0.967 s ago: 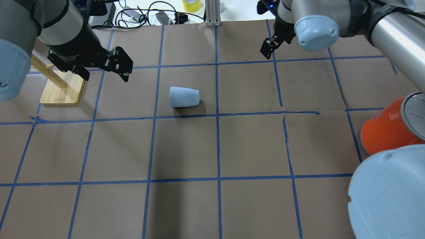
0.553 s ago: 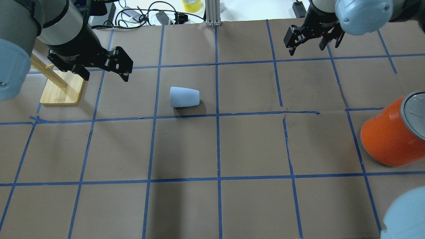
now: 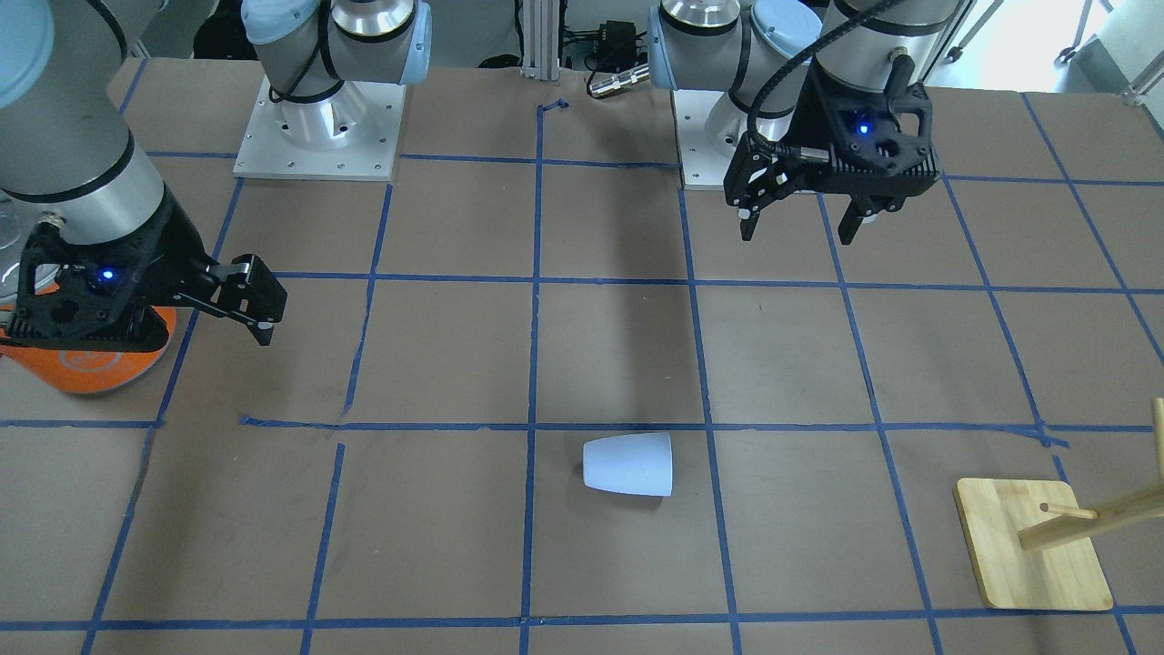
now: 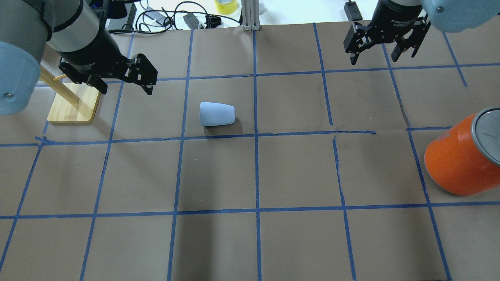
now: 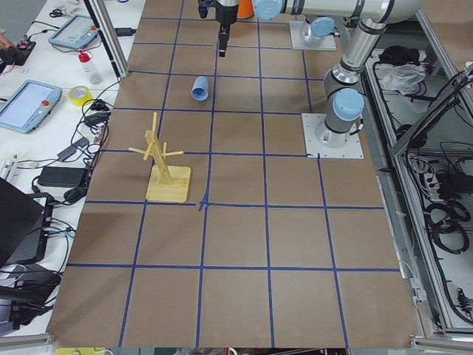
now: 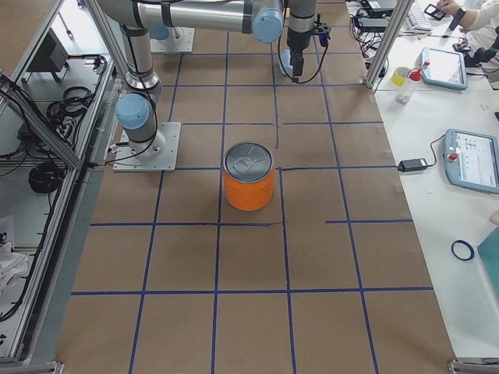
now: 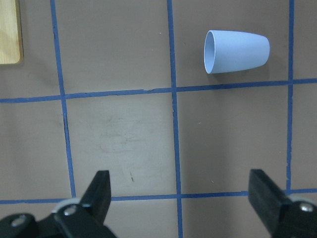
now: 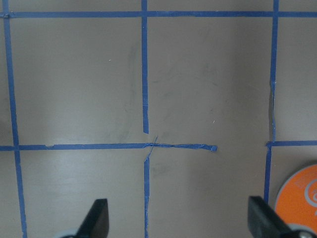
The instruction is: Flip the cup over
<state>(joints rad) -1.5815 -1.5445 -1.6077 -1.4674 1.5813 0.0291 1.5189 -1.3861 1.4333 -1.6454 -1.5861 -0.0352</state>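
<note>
**Plainly before the grasp: cup on its side, both grippers empty**

A small pale blue-grey cup (image 4: 216,114) lies on its side near the middle of a brown table (image 4: 297,242) marked with a blue tape grid. Its wide mouth points toward the robot's left and nothing touches it.

The left gripper (image 7: 178,181) hangs apart from the cup, between it and a wooden stand (image 4: 74,105). Its two fingers are spread wide with nothing between them, and its wrist camera has the cup in sight. It hangs high above the table.

The right gripper (image 8: 177,206) is well apart from the cup, near an orange can (image 4: 457,164). It is likewise spread wide and holds nothing.

The task seems to be at the approach stage, with the flip not yet begun. The left gripper looks better placed for the next move. It would need to travel over the cup, come down with a finger on either side of the body, close, then turn the cup over.
</note>
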